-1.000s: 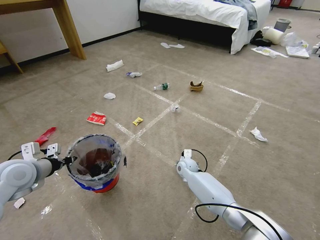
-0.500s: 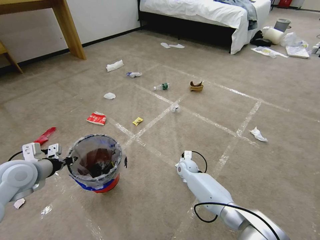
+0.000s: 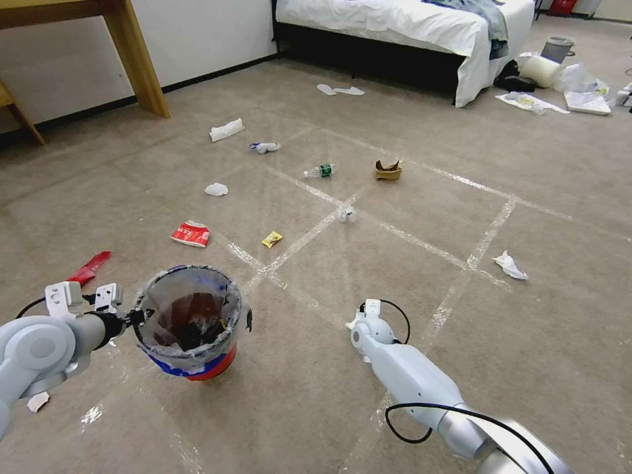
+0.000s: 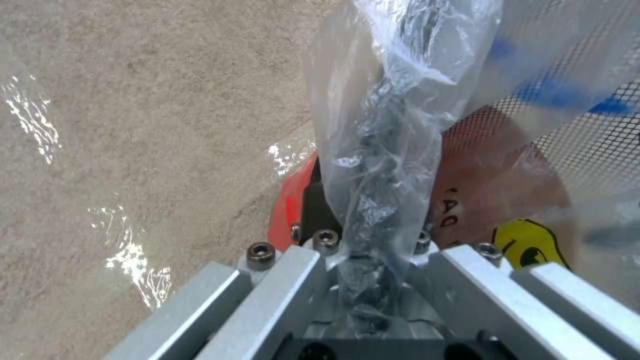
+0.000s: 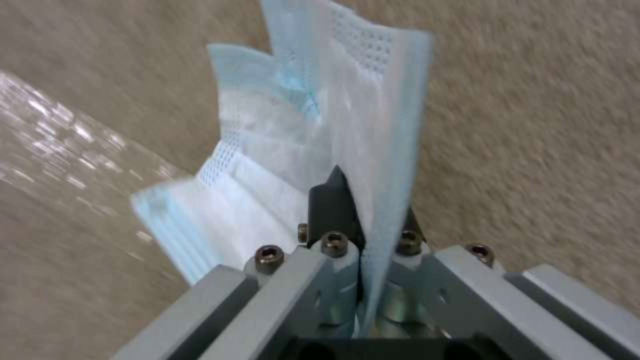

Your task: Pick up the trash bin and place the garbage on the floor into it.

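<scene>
The trash bin (image 3: 197,367), red with a blue band and a clear bag over its rim, stands on the floor (image 3: 316,395) at my near left. My left gripper (image 3: 139,317) is shut on the bin's left rim, with the bag (image 4: 393,100) pinched between the jaws of this gripper (image 4: 363,220). My right gripper (image 5: 367,210) is shut on a pale blue face mask (image 5: 267,165) just above the carpet. Its wrist (image 3: 364,326) hangs right of the bin. Garbage lies ahead: a red wrapper (image 3: 191,234), a yellow wrapper (image 3: 271,239), a bottle (image 3: 319,171), a brown paper bag (image 3: 388,170) and tissues (image 3: 216,189).
A wooden table leg (image 3: 135,56) stands far left and a bed (image 3: 395,26) at the back. A grey bin (image 3: 557,47) and loose clutter sit far right. Another tissue (image 3: 511,264) lies to the right, and a red strip (image 3: 89,266) lies left of the bin.
My right arm has hardly moved. The bin and my left gripper have stayed almost still.
</scene>
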You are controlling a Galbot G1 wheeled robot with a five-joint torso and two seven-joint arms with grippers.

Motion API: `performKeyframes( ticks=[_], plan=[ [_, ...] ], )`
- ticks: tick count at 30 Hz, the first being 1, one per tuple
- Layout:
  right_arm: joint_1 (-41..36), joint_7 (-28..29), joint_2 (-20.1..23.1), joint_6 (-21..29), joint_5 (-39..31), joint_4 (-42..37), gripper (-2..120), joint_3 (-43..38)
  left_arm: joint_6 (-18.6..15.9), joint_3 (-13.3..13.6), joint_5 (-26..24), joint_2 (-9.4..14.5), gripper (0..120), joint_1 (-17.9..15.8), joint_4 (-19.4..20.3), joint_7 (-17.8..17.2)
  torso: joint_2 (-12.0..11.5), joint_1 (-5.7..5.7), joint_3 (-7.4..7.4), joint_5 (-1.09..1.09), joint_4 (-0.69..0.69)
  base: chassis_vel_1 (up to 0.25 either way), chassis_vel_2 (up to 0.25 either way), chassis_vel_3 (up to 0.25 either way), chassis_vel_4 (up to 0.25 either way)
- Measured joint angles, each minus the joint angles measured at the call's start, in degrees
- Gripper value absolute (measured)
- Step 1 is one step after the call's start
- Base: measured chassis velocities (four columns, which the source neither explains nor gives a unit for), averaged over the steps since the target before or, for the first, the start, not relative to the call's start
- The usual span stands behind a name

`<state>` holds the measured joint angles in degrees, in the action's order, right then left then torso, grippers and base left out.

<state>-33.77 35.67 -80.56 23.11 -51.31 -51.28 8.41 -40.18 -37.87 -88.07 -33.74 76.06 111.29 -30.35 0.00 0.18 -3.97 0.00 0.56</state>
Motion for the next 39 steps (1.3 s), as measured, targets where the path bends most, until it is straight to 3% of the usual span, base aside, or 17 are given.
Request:
performKeyframes(
  ticks=[8,12,15,16,18,19,22,23,25,29,30,33,35,39],
  plan=[
    [-0.58,-2.39,1.49,-1.68,-0.41,-4.17,0,-2.58,0.07,-0.14,-0.11,0.07,1,0.37,0.38,-0.39,0.00,0.00,0.00,0.00,0.00,0.000,0.000,0.000,0.000],
    [-1.15,-7.80,1.90,-6.37,0.99,-5.92,0,-5.23,0.15,-0.15,-0.12,-0.39,1,0.40,0.64,-0.67,0.00,0.00,0.00,0.00,0.00,0.000,0.000,0.000,0.000],
    [-1.47,-21.02,3.57,-18.09,1.54,-12.68,0,-8.85,0.15,-0.22,-0.34,-0.58,1,0.41,0.74,-0.94,0.00,0.00,0.00,0.01,-0.01,0.000,0.000,0.000,0.000],
    [-1.47,-21.02,3.57,-18.09,1.54,-12.68,0,-8.85,0.15,-0.22,-0.34,-0.58,1,0.41,0.74,-0.94,0.00,0.00,0.00,0.01,-0.01,0.000,0.000,0.000,0.000],
    [-1.45,-29.76,5.55,-25.09,-0.71,-18.84,0,-10.50,0.15,-0.23,-0.86,-0.54,1,0.24,0.88,-1.25,0.00,0.00,0.00,0.01,-0.02,0.000,0.000,0.000,0.000],
    [-1.45,-29.76,5.55,-25.09,-0.71,-18.84,0,-10.50,0.15,-0.23,-0.86,-0.54,1,0.24,0.88,-1.25,0.00,0.00,0.00,0.01,-0.02,0.000,0.000,0.000,0.000],
    [-1.25,-42.44,10.38,-30.80,-7.03,-29.42,0,-11.59,0.15,-0.22,-1.90,-0.11,1,-0.59,1.25,-1.82,0.00,0.00,0.01,0.00,0.00,0.000,0.000,0.000,0.000],
    [-1.25,-42.44,10.38,-30.80,-7.03,-29.42,0,-11.59,0.15,-0.22,-1.90,-0.11,1,-0.59,1.25,-1.82,0.00,0.00,0.01,0.00,0.00,0.000,0.000,0.000,0.000],
    [-1.15,-49.43,14.97,-31.43,-10.85,-35.24,0,-11.49,0.15,-0.08,-2.57,0.15,1,-1.10,1.60,-2.25,0.00,0.00,0.00,0.02,0.00,0.000,0.000,0.000,0.000],
    [-1.03,-53.66,18.72,-31.24,-13.06,-39.60,0,-10.58,0.15,-0.04,-2.93,0.36,1,-1.39,1.76,-2.65,0.00,-0.01,0.01,-0.01,0.02,0.000,0.000,0.000,0.000],
    [-1.02,-57.00,20.88,-30.97,-13.41,-42.16,0,-8.84,0.15,-0.04,-3.42,0.61,1,-1.69,1.90,-3.05,0.00,0.00,0.01,0.01,0.02,0.000,0.000,0.000,0.000],
    [-0.80,-59.63,22.18,-30.96,-12.52,-43.56,0,-6.93,0.15,-0.04,-3.85,0.81,1,-1.86,2.05,-3.41,0.00,0.00,0.01,0.00,0.01,0.000,0.000,0.000,0.000],
    [0.28,-64.33,23.60,-31.45,-9.34,-44.63,0,-1.08,0.17,-0.08,-5.24,1.22,1,-2.30,2.51,-4.57,0.00,0.00,0.01,0.01,0.00,0.000,0.000,0.000,0.000],
    [2.78,-65.31,22.80,-32.09,-7.17,-43.58,0,6.49,0.23,-0.39,-6.67,1.53,1,-2.41,3.44,-5.75,0.00,0.00,0.00,0.00,0.01,0.000,0.000,0.000,0.000]
  ],
)
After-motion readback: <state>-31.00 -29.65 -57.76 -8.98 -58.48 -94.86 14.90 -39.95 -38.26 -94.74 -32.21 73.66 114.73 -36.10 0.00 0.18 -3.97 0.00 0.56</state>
